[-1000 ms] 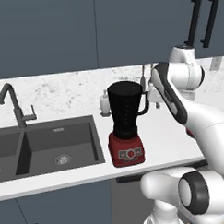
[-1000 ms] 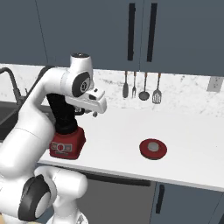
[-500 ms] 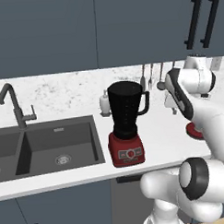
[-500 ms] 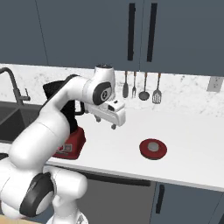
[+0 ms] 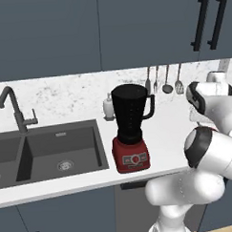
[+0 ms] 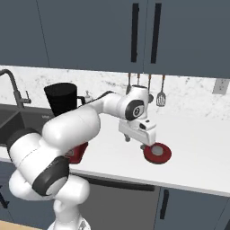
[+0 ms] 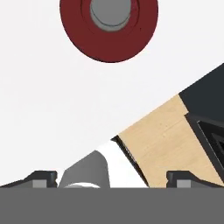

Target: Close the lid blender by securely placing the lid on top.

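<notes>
The blender [image 5: 132, 129] stands on the counter with its black jar [image 6: 61, 98] uncovered on the red base [image 5: 131, 156]. Well to its right the lid [image 6: 157, 152], a round red cap with a grey knob, lies flat on the white counter. My gripper [image 6: 144, 143] hangs low over the counter at the lid's left edge in the right base view. In the hand view the lid [image 7: 109, 25] is at the top, and my gripper [image 7: 111, 178] is open, its fingertips [image 7: 41, 177] wide apart with nothing between them.
A small white soap bottle [image 5: 108, 107] stands behind the blender. Utensils [image 6: 161, 92] hang on the back wall above the lid. The sink [image 5: 47, 149] and faucet [image 5: 15, 110] are at the left. The counter's front edge and wooden floor [image 7: 175, 135] lie below the hand.
The arm has swung right, away from the blender and across the counter. The hand has dropped from mid-height down to the lid's edge. Blender and lid have not moved.
</notes>
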